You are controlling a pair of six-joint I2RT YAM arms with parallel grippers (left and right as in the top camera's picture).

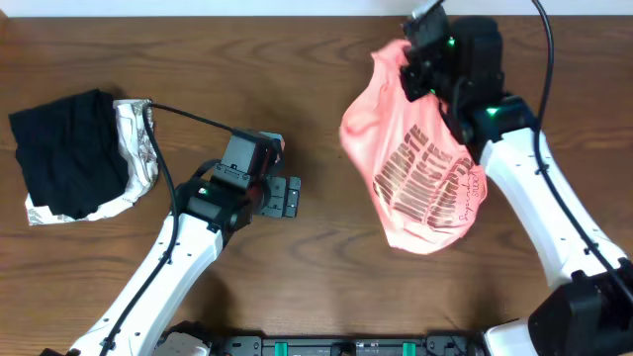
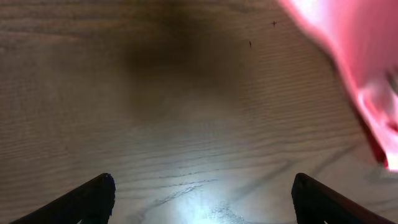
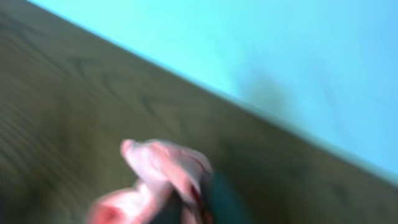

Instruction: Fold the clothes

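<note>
The clothes, a salmon-pink T-shirt (image 1: 415, 168) with dark lettering, hang bunched and lifted at the table's back right, the lettered part drooping toward the wood. My right gripper (image 1: 410, 74) is shut on the shirt's upper edge. The blurred right wrist view shows a wad of pink fabric (image 3: 161, 165) gathered at the jaws, which it hides. My left gripper (image 1: 287, 196) hovers over bare wood left of the shirt, apart from it. In the left wrist view it (image 2: 204, 186) is open with nothing between its fingers, and a pink edge of the shirt (image 2: 367, 74) shows at the right.
A black folded garment (image 1: 69, 148) lies at the far left on a silvery-white patterned cloth (image 1: 138, 148). The table's back edge runs behind the right gripper, with pale blue floor (image 3: 280, 50) beyond it.
</note>
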